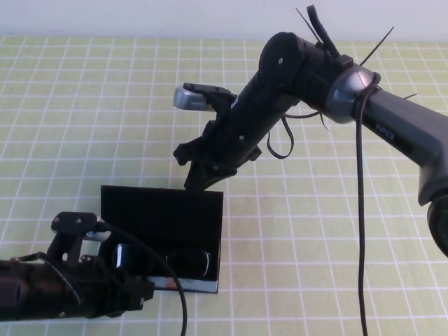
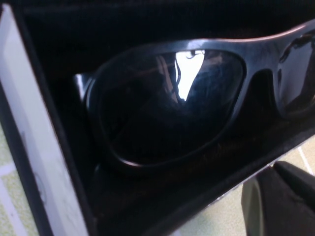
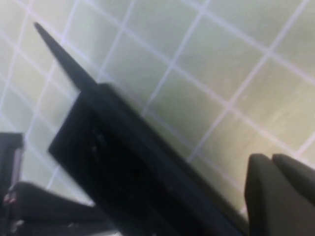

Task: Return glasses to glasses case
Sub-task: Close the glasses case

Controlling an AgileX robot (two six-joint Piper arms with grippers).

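Observation:
The black glasses case point(image 1: 164, 213) stands open near the table's front left, with its lid upright. The black glasses point(image 1: 187, 263) lie inside it, lenses facing up. In the left wrist view the glasses point(image 2: 167, 103) fill the frame inside the case point(image 2: 29, 147). My left gripper point(image 1: 142, 291) is low at the case's front left corner, shut and empty; it also shows in the left wrist view point(image 2: 275, 196). My right gripper point(image 1: 199, 178) is just behind the lid's top edge, shut and empty. In the right wrist view it point(image 3: 275, 189) is beside the lid point(image 3: 123, 162).
A green tablecloth point(image 1: 315, 231) with a white grid covers the table. My right arm point(image 1: 392, 126) reaches in from the right, with loose black cables hanging from it.

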